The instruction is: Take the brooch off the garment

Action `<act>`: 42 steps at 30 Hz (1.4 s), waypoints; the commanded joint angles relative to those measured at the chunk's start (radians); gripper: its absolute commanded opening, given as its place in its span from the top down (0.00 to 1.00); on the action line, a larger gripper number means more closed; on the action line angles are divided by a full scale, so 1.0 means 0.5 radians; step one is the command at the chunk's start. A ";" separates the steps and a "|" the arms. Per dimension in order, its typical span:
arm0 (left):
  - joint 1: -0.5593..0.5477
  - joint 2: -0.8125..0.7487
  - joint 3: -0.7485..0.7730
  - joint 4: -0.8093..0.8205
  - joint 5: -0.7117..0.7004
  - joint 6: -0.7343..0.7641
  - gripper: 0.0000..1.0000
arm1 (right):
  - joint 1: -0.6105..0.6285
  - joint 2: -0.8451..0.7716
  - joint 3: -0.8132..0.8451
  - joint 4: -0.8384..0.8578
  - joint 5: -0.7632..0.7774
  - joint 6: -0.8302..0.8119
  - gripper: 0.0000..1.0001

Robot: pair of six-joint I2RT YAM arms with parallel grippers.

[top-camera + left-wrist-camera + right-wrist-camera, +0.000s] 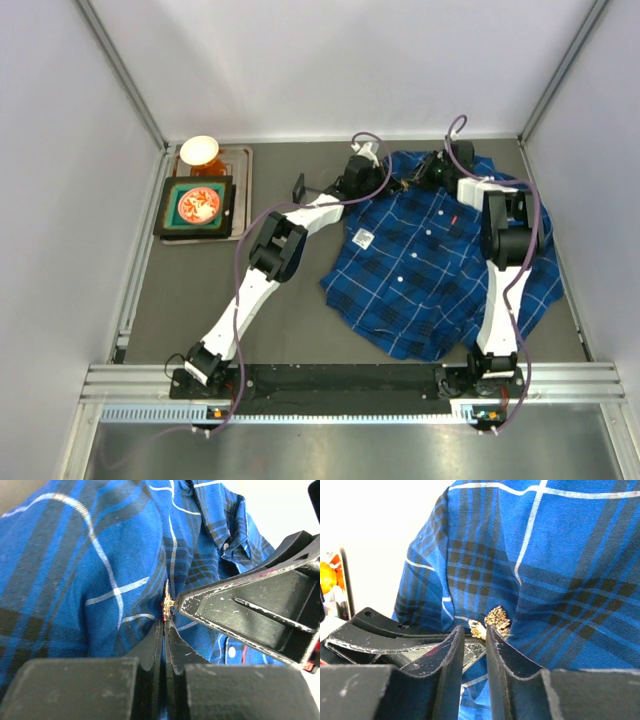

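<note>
The garment (440, 270), a dark-blue plaid shirt, lies spread on the right half of the table, collar at the far end. The brooch (492, 621), a tiny golden ornament with a reddish edge, is pinned near the collar and also shows edge-on as the brooch (167, 602) in the left wrist view. My left gripper (165, 622) is shut on the edge of the brooch. My right gripper (475, 630) comes from the opposite side, its fingers (497, 645) a small gap apart, tips right at the brooch. Both grippers meet by the collar in the top view.
A dark tray (168, 215) carrying a red plate (198, 205) stands at the back left, with a white bowl (199, 150) behind it. A white printed label (363, 239) lies on the shirt. Frame posts and walls close in the table.
</note>
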 commanded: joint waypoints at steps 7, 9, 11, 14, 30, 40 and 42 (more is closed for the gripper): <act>-0.080 -0.262 -0.001 -0.109 -0.179 0.680 1.00 | -0.002 -0.267 -0.011 -0.171 0.095 0.158 0.52; -0.102 -0.274 -0.001 -0.121 -0.207 0.766 1.00 | -0.002 -0.306 -0.036 -0.177 0.126 0.139 0.46; -0.120 -0.287 -0.007 -0.137 -0.246 0.816 1.00 | -0.002 -0.307 -0.021 -0.193 0.151 0.106 0.45; -0.142 -0.293 -0.007 -0.146 -0.274 0.905 1.00 | 0.007 -0.279 0.053 -0.300 0.188 0.029 0.47; -0.246 -0.311 -0.026 -0.118 -0.443 1.343 1.00 | 0.041 -0.061 0.280 -0.370 0.240 -0.134 0.58; -0.265 -0.308 -0.023 -0.134 -0.517 1.420 1.00 | 0.087 -0.068 0.299 -0.539 0.464 -0.174 0.58; -0.265 -0.308 -0.023 -0.134 -0.520 1.429 1.00 | 0.090 -0.037 0.329 -0.545 0.415 -0.158 0.58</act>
